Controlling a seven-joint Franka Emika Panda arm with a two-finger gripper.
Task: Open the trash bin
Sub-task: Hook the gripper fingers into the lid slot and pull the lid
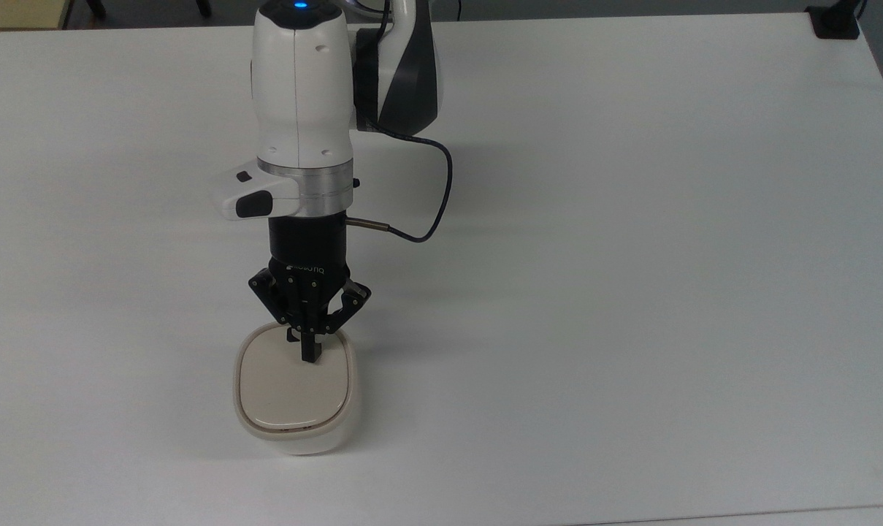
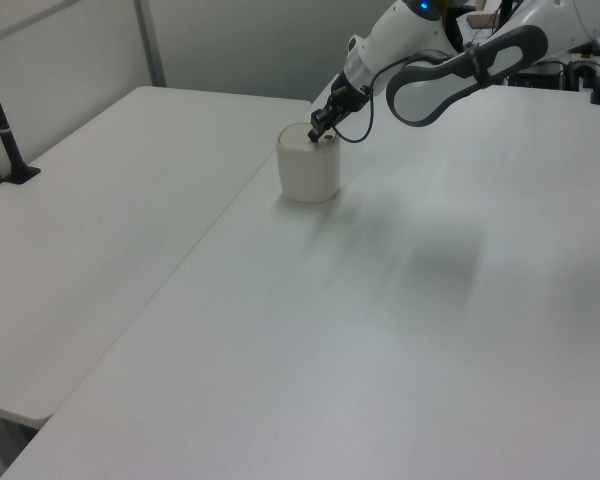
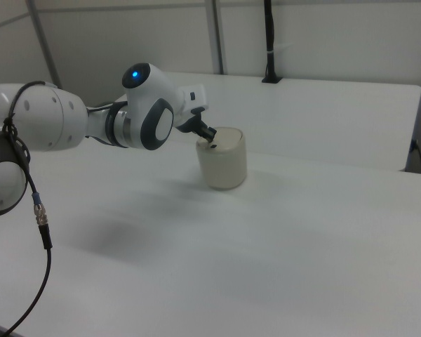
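We see the gripper [image 1: 310, 356] with its fingers pressed together, clenched on nothing, tips pointing down at the beige lid [image 1: 293, 391] of the trash bin [image 1: 295, 431]. The bin stands directly under the gripper on the white table [image 1: 631, 292], lid flat and closed. Whether the tips touch the lid, we cannot tell.

Even bright light, soft shadows, mild blur.

Fingers [image 1: 310, 354] over trash bin [image 1: 295, 409] lid
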